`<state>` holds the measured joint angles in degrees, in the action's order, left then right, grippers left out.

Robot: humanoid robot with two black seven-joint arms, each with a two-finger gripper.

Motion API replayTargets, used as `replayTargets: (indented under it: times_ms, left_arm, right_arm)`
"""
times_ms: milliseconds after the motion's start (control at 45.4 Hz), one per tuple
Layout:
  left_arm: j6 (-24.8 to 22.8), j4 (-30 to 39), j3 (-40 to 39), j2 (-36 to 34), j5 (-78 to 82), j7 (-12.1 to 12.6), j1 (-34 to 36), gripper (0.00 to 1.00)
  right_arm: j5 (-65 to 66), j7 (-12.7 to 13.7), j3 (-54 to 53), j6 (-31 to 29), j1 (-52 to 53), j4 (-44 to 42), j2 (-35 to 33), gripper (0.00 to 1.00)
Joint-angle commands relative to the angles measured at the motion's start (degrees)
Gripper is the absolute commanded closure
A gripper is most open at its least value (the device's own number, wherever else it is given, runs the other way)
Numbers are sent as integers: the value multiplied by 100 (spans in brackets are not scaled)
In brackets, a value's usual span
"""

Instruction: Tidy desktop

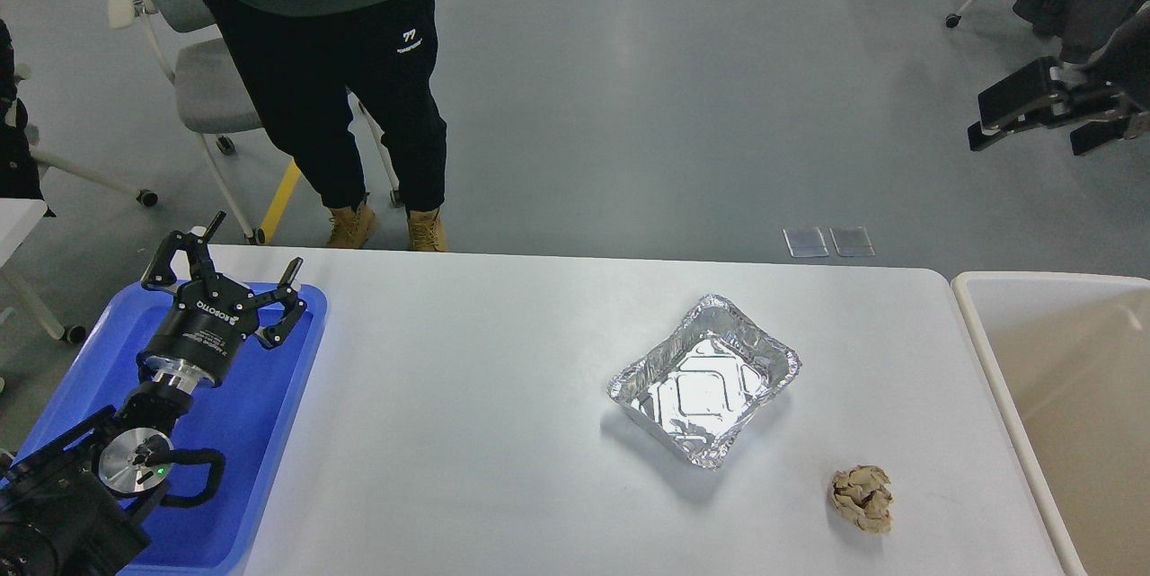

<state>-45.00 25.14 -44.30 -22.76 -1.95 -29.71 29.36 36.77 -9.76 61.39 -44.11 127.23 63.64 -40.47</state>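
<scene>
From my head, looking forward and down, a wide white desk [467, 396] with rounded corners fills most of the lower view. My left arm comes in from the lower left, and its pincer [232, 278] hangs over a blue tray [269, 432] that lies on the left end of the desk; its two black fingers are spread apart and grip nothing. My right pincer is raised at the top right of the view. Right of the desk's middle sits a foil pan [704, 378], turned at an angle to the desk's edges, its shiny bottom bare. Nearer to me and to the right of the pan, apart from it, lies a crumpled brown paper ball [862, 497] on the bare desk. Just beside the desk's right end stands a beige bin [979, 351], only partly in view, its inside showing nothing. Beyond the far edge of the desk a person [359, 64] in black trousers and tan boots stands on the grey floor, seen only from the chest down, one hand on the hip. Behind the person, on the left, is a grey wheeled chair [193, 82]. On the floor past the desk, to the right, lie two small clear plates [828, 242] side by side.
</scene>
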Motion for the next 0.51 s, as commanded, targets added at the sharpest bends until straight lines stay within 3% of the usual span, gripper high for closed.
replayTargets:
  times_ms: [0, 484]
  left_arm:
    - [0, 0, 0, 0, -7, 0, -1, 1]
    - [0, 0, 0, 0, -7, 0, -1, 1]
  right_arm:
    - [-161, 1, -13, -89, -382, 456, 330, 0]
    - [-1163, 80, 839, -89, -655, 808, 857, 0]
